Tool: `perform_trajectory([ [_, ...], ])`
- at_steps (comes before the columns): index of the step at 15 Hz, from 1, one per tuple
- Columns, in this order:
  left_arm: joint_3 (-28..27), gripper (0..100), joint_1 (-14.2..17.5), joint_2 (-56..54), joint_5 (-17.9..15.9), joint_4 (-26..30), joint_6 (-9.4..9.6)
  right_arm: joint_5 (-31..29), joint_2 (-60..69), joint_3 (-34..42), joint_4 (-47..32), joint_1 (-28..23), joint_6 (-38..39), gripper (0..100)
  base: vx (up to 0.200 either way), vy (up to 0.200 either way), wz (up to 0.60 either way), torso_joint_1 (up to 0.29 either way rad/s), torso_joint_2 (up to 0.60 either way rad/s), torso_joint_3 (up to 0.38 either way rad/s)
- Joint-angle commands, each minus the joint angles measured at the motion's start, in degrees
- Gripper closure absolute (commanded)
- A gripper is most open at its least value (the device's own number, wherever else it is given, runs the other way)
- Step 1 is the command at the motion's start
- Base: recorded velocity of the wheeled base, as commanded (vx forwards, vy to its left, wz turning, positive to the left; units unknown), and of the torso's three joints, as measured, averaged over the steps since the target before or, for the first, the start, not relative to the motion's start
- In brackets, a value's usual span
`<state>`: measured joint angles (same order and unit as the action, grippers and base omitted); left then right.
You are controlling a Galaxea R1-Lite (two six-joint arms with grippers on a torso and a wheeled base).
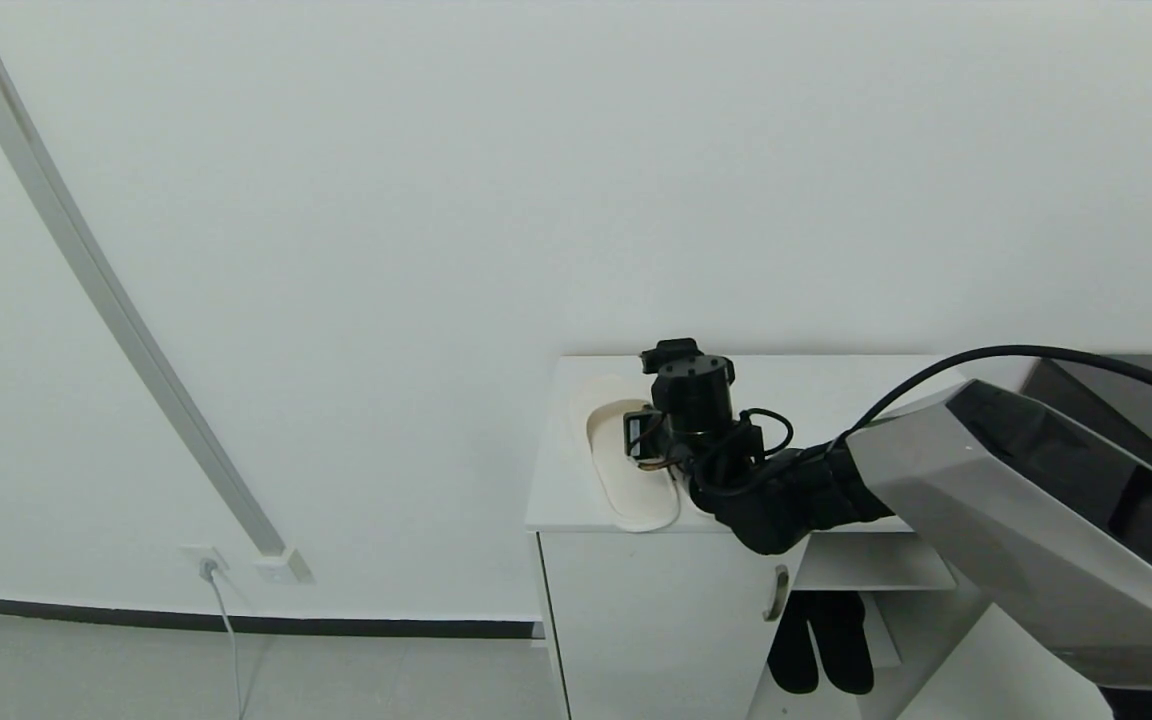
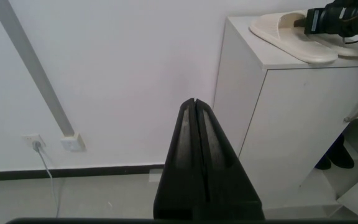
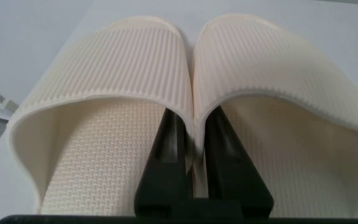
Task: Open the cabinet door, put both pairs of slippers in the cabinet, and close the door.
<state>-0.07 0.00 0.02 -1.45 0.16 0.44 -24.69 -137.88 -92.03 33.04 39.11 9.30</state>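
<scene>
While poised over the cabinet top (image 1: 836,385), pinches the cream slippers' (image 1: 628,492) touching strap edges in the right gripper (image 3: 193,127), one finger inside each; holds the left gripper (image 2: 195,104) closed, empty, well apart.

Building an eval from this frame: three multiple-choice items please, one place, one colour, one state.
1. The cream slippers lie: A on top of the cabinet; B on the floor; C inside it.
2. The shelved slippers are: A red; B black; C cream.
3. The right gripper is: A open above the slippers; B shut on nothing; C shut on the cream slippers' touching strap edges.
Key: 1 A, the head view shows them on the white top. 2 B, a black pair stands in the open compartment. 3 C, the right wrist view shows its fingers pinching both straps together.
</scene>
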Motion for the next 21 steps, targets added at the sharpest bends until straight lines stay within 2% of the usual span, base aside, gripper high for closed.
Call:
perform_trajectory([
  [1, 0.0, 100, 0.0, 0.1, 0.0, 0.0, 0.0, -0.2, 2.3, 1.5, 0.4, 0.0, 0.0, 100, 0.0, 0.0, 0.0, 0.0, 0.0, 0.0],
  [3, 0.0, 100, 0.0, 0.1, 0.0, 0.0, 0.0, 1.0, 8.1, 6.9, 1.4, 0.0, -0.2, 100, 0.0, 0.0, 0.0, 0.0, 0.0, 0.0],
  [7, 0.0, 100, 0.0, 0.1, 0.0, 0.0, 0.18, 6.1, 25.6, 25.8, 5.8, 0.4, -4.3, 100, 0.0, 0.0, 0.0, 0.0, 0.0, 0.0],
  [8, 0.0, 100, 0.0, 0.1, 0.0, 0.0, 0.18, 7.0, 27.4, 28.0, 6.4, 0.4, -4.8, 100, 0.0, 0.0, 0.0, 0.0, 0.0, 0.0],
  [9, 0.0, 100, 0.0, 0.0, 0.0, 0.0, 0.18, 9.9, 33.3, 35.0, 7.7, 0.7, -6.0, 100, 0.0, 0.0, 0.0, 0.0, 0.0, 0.0],
  [10, 0.0, 100, 0.0, 0.1, 0.0, 0.0, 0.18, 10.9, 35.5, 37.4, 7.9, 0.8, -6.0, 100, 0.0, 0.0, 0.0, 0.0, 0.0, 0.0],
  [13, 0.0, 100, 0.0, 0.1, 0.0, 0.0, 0.18, 19.9, 46.6, 49.1, 7.8, 1.2, -8.4, 100, 0.0, 0.0, 0.0, 0.0, 0.0, 0.0],
  [16, 0.1, 100, 0.0, 0.0, -0.1, 0.0, 0.26, 25.4, 50.2, 52.7, 7.7, 0.3, -9.7, 100, 0.0, 0.0, 0.0, 0.0, 0.0, 0.0],
  [21, 0.1, 100, 0.0, 0.1, -0.1, 0.0, 0.18, 25.5, 49.6, 52.7, 7.6, 0.4, -9.7, 100, 0.0, 0.0, 0.0, 0.0, 0.0, 0.0],
])
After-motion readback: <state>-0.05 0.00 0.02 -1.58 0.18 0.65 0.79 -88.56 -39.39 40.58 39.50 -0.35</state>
